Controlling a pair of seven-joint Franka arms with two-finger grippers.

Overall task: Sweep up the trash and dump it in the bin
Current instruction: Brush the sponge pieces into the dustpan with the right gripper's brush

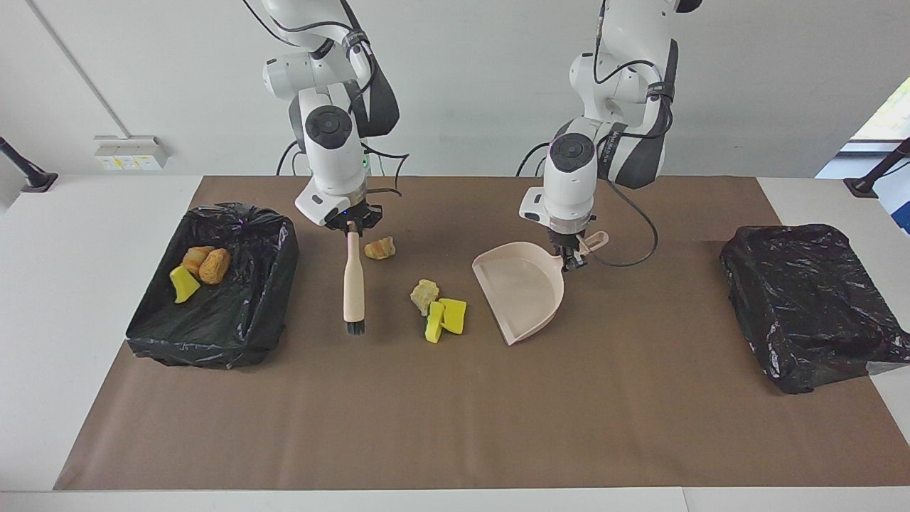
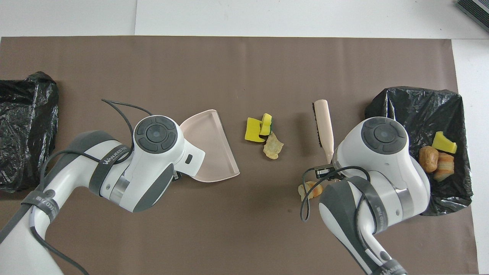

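Pink dustpan (image 1: 522, 290) is gripped by your left gripper (image 1: 573, 257), brush (image 1: 353, 283) by the right gripper (image 1: 351, 225). Mid-sweep: three scraps (image 1: 439, 309) lie btwn brush & pan, one lump (image 1: 379, 248) beside the brush handle, three in bin (image 1: 213, 284). Next, prob. push the cluster into the pan.

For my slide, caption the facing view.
Right claw holds brush, left claw holds dustpan, scraps between.

Tabletop (image 1: 92, 299): white, overlaid by a brown paper sheet (image 1: 455, 412). Wall (image 1: 469, 85): plain white. White socket box (image 1: 128, 151) mounted low on the wall. Black clamp arms (image 1: 25, 171) stood at both tabletop ends. Daylit window (image 1: 885, 114) showed beside one end.
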